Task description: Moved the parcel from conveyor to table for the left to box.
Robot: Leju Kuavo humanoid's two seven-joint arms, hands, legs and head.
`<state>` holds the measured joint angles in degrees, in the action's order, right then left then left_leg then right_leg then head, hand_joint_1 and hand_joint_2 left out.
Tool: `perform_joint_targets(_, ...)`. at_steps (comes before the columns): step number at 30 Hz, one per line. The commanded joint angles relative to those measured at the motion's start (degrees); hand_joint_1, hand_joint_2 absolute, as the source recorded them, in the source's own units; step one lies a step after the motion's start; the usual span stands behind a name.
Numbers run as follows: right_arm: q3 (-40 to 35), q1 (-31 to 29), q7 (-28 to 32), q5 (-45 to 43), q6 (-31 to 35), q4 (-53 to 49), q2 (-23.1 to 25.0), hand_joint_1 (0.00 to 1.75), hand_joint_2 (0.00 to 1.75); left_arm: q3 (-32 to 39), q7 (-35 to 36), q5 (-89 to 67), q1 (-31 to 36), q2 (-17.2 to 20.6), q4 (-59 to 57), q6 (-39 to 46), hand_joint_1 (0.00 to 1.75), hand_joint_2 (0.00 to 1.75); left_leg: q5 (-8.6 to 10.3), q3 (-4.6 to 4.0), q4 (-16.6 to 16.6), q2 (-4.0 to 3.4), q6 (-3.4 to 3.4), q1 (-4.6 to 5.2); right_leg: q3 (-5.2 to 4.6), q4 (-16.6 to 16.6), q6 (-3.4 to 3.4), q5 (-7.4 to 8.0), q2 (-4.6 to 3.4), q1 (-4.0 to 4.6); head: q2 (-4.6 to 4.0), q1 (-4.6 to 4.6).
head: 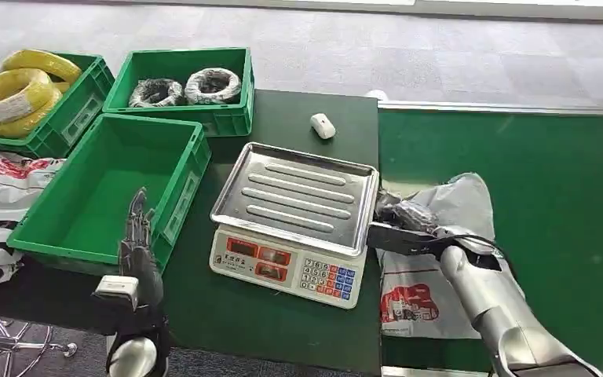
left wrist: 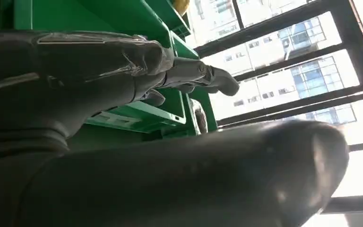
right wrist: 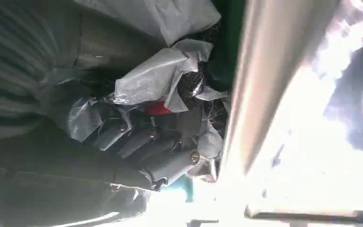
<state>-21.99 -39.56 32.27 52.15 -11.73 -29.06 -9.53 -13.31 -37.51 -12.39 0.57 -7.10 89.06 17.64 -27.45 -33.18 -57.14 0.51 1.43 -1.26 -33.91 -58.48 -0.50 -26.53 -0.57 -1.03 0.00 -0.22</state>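
While right hand [head: 408,228] grips the parcel [head: 440,259], lift clear of scale [head: 294,216]; left hand [head: 137,243] waits, fingers straight, holding nothing.

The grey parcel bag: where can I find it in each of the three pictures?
Head view: the grey parcel bag lies on the green conveyor, right of the scale, under the right hand.
Left wrist view: not in it.
Right wrist view: crumpled at centre, fingers closed on it.
Shared landmark: the right hand itself.
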Motion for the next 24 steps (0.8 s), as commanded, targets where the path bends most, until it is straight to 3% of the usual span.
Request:
perform_joint_targets(1,-0.49,-1.01,-15.32,5.16,16.27,-30.86,-1.80,1.75,1.75,0.00,-0.96,0.43,-1.87,1.27,0.78,0.90,0.00,0.00,-0.01,0.01,0.04,-0.41,-0.13,0.14,-0.18,-0.07,0.13,0.06,-0.25,-0.09,0.00,0.02)
perform_joint_targets(2,-0.49,-0.79,-17.52,5.97,14.25,-34.51,-1.36,1.75,1.75,-0.14,-0.99,0.29,-1.93,1.03,0.79,1.01,0.00,0.00,0.00,-0.11,-0.03,-0.21,-0.06,0.10,-0.25,-0.12,0.06,0.03,-0.15,-0.09,0.00,0.00)
perform_joint_targets(4,-0.17,-0.38,-22.80,13.55,20.72,-38.47,-0.08,1.75,1.75,-0.40,-1.10,-0.05,-1.70,0.53,0.74,0.84,0.00,0.00,-0.03,-0.12,-0.05,-0.35,-0.08,0.14,-0.32,-0.17,0.09,0.04,-0.29,-0.11,0.00,0.02)
perform_joint_targets(7,-1.56,-1.75,-27.34,22.10,22.47,-42.94,3.31,1.75,1.75,-0.76,-0.86,-0.57,-0.80,-0.42,0.24,0.26,0.00,0.00,-0.02,-0.09,0.00,-0.34,-0.09,0.10,-0.27,-0.11,0.11,0.03,-0.25,-0.07,0.00,-0.02)
perform_joint_targets(15,-2.42,-2.16,-27.25,24.69,24.13,-42.15,3.48,1.75,1.75,-0.75,-0.85,-0.76,-0.61,-0.41,-0.14,-0.27,0.00,0.00,0.07,-0.04,0.03,0.01,-0.07,0.03,-0.08,0.00,0.05,0.02,0.07,0.00,0.00,0.00)
perform_joint_targets(20,-9.16,-9.72,-28.88,34.69,28.38,-33.29,11.55,1.75,1.75,-3.31,-1.98,0.21,4.38,-0.90,-7.10,-2.49,0.00,0.00,0.04,-0.03,0.02,-0.35,-0.07,0.13,-0.19,-0.11,0.08,0.08,-0.31,-0.10,0.00,0.04)
perform_joint_targets(24,-9.65,-10.01,-29.34,34.69,29.43,-31.92,11.73,1.75,1.75,-3.46,-2.11,0.34,4.76,-0.93,-7.61,-2.32,0.00,0.00,0.09,0.09,0.10,-0.26,-0.05,0.05,-0.03,0.01,0.09,0.10,-0.13,-0.02,0.00,0.00)
